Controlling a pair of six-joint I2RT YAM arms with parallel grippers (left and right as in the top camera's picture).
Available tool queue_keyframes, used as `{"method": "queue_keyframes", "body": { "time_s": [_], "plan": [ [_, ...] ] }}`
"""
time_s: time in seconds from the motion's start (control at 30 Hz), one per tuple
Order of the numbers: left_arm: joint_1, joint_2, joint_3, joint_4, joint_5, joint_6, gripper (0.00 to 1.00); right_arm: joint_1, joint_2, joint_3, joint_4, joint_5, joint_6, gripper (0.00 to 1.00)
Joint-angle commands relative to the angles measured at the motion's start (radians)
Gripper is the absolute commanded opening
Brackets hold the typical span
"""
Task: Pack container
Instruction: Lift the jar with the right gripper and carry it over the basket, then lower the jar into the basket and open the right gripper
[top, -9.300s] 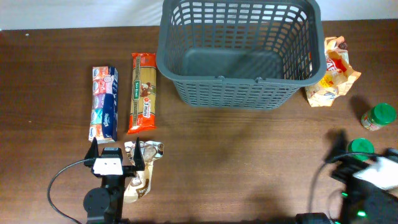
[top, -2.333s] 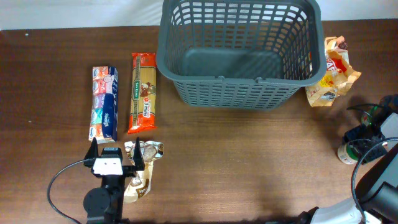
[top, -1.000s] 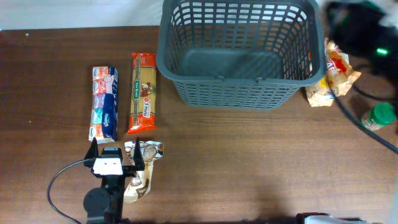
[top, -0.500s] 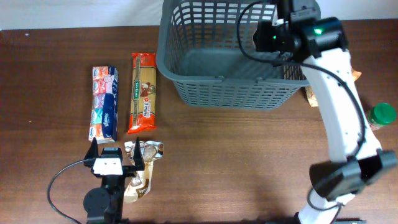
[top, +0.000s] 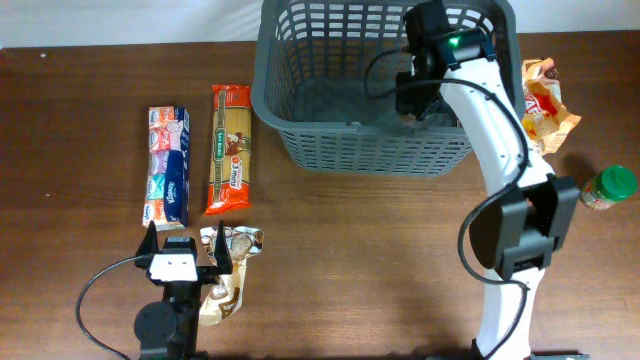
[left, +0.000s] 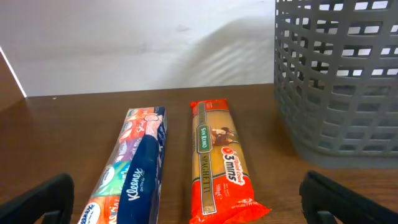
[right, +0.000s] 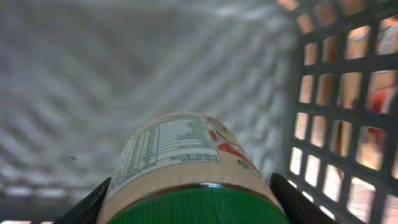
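The container (top: 330, 140) is a dark grey slotted basket at the back of the table. My right gripper (top: 412, 100) reaches down inside it near its right wall. In the right wrist view the right gripper (right: 189, 202) is shut on a jar (right: 180, 155) with a green lid and a pale label, above the container floor and beside its lattice wall (right: 348, 124). My left gripper (top: 185, 245) rests open at the front left, nothing between its fingers (left: 37, 199). It faces a Kleenex pack (left: 134, 168), a spaghetti packet (left: 221, 162) and the container (left: 339, 81).
On the table left of the basket lie the Kleenex pack (top: 168, 165) and the spaghetti packet (top: 230, 148). A cream and brown snack packet (top: 228, 275) lies by the left gripper. A chips bag (top: 545, 110) and a second green-lidded jar (top: 608, 187) sit right of the basket.
The right arm took one of the two jars from the right side of the table and swung it over the rim, lowering it into the basket. The left arm has not moved.
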Motion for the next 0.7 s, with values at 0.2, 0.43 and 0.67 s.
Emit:
{"method": "queue_keyframes", "body": {
  "time_s": [0.2,0.43,0.67],
  "plan": [
    [0.006,-0.008,-0.006,-0.001,-0.007,-0.01,0.99,-0.042,0.063,0.012,-0.032,-0.044,-0.004,0.08],
    [0.006,-0.008,-0.006,-0.001,-0.007,-0.01,0.99,-0.087,0.064,0.012,-0.073,-0.113,-0.004,0.08],
    [0.006,-0.008,-0.006,-0.001,-0.007,-0.01,0.99,-0.101,0.064,0.011,-0.118,-0.117,-0.006,0.09]
  ]
}}
